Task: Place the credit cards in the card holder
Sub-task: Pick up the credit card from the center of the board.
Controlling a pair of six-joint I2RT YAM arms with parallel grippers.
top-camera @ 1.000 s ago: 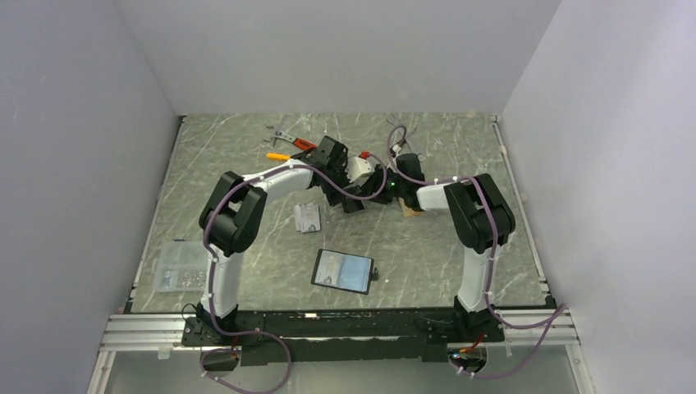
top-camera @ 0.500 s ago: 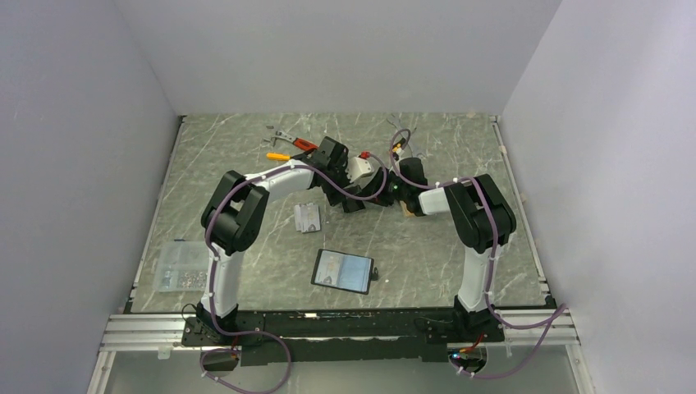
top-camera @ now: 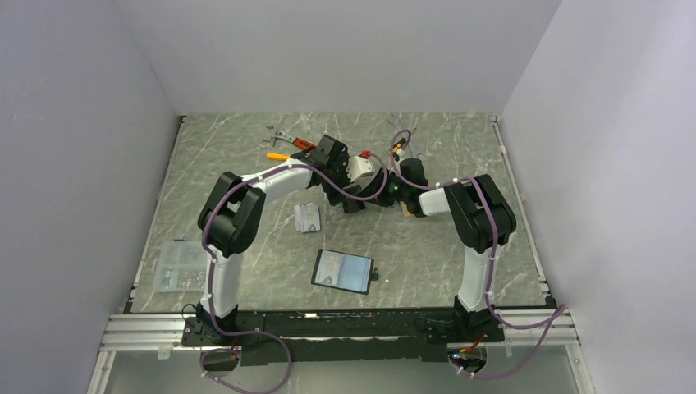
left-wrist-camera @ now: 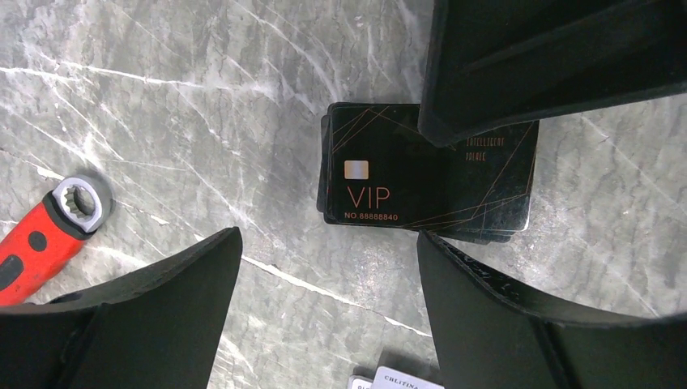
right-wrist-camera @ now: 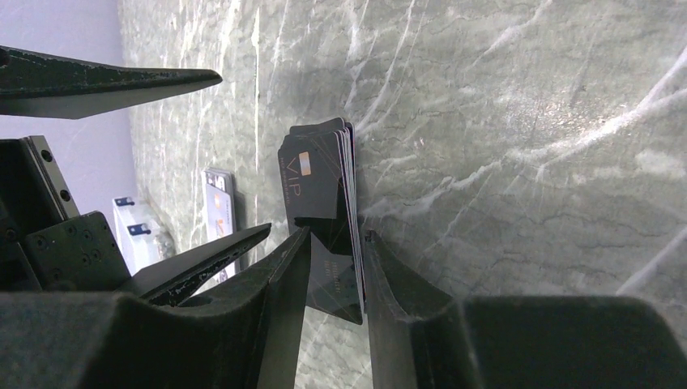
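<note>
A stack of black credit cards [left-wrist-camera: 405, 182], the top one printed VIP, lies on the marble table between both grippers. My right gripper [right-wrist-camera: 336, 235] stands astride one end of the stack [right-wrist-camera: 324, 174]. One of its fingers [right-wrist-camera: 389, 275] is on the table side of the stack. The other is over the top face, with a slim gap showing. My left gripper [left-wrist-camera: 328, 235] hangs wide open just short of the stack, holding nothing. A silver-grey card [top-camera: 306, 217] lies apart to the left and shows again as a silver-grey card [right-wrist-camera: 219, 194] in the right wrist view. The card holder lies open near the front.
A red-handled wrench [left-wrist-camera: 49, 235] lies left of the cards, with more tools [top-camera: 287, 146] at the back. The dark card holder lies near the front and a clear box of small parts [top-camera: 179, 267] at the left edge. A wooden block [top-camera: 408, 212] sits by the right arm.
The right wrist has edged slightly toward the card stack. The left arm has stayed where it was.
</note>
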